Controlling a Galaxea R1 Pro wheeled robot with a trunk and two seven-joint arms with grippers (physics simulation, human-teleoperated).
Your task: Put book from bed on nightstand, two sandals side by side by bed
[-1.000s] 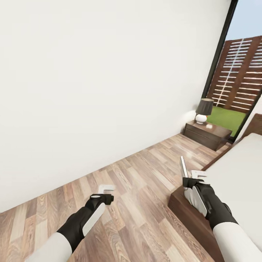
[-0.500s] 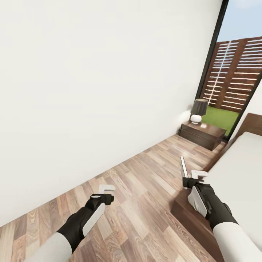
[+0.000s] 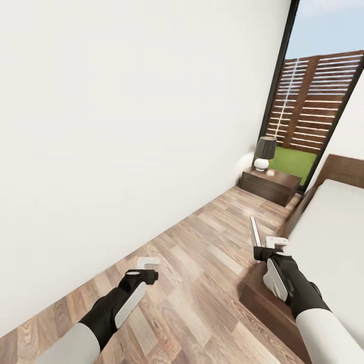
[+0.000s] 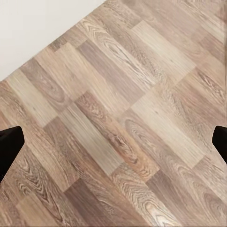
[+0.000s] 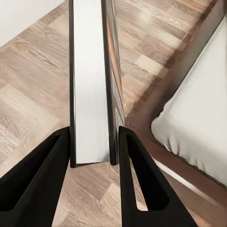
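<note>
Thin flat book point(image 5: 90, 85) between black fingers point(image 5: 45, 175)

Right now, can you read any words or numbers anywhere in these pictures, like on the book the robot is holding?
No text can be read.
The thin dark-covered book in the right tool: seen edge-on, its cover shows just a sliver of orange, so no letters are readable.
The dark brown wooden nightstand and the white lamp with a dark shade: no labels visible.

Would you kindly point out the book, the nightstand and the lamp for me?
book point(image 5: 90, 80): right wrist view, white page edge.
nightstand point(image 3: 268, 185): head view, front face.
lamp point(image 3: 265, 148): head view, dark shade.
</note>
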